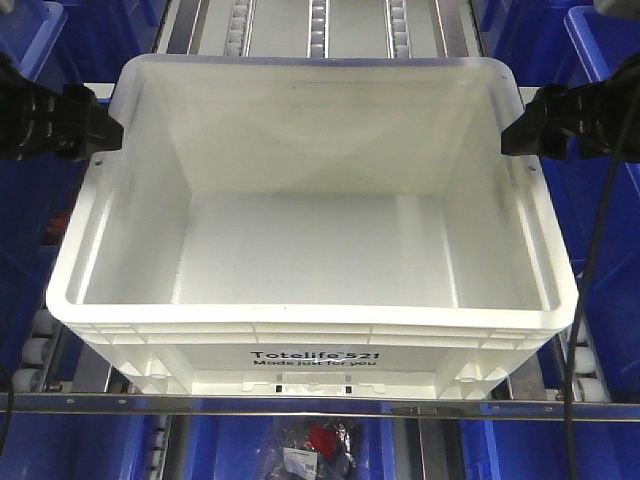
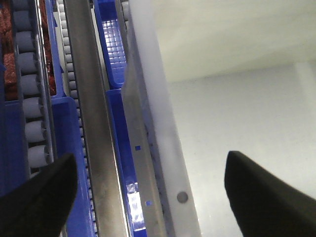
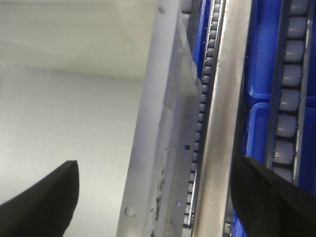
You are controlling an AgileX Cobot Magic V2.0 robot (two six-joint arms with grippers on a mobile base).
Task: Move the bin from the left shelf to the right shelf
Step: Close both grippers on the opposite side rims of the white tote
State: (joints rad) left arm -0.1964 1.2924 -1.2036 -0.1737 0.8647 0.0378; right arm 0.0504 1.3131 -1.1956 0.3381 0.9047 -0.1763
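The white bin (image 1: pixel 310 322) sits on the shelf's roller tracks (image 1: pixel 317 25), its printed front wall facing the camera just behind the metal front bar (image 1: pixel 300 405). It is empty inside. The left gripper (image 1: pixel 108 135) is spread wide across the bin's left rim, one finger (image 2: pixel 44 197) outside and the other inside, neither pressing the wall. The right gripper (image 1: pixel 515 135) straddles the right rim the same way, wide apart. Blue bins (image 1: pixel 600 60) flank the white one on both sides.
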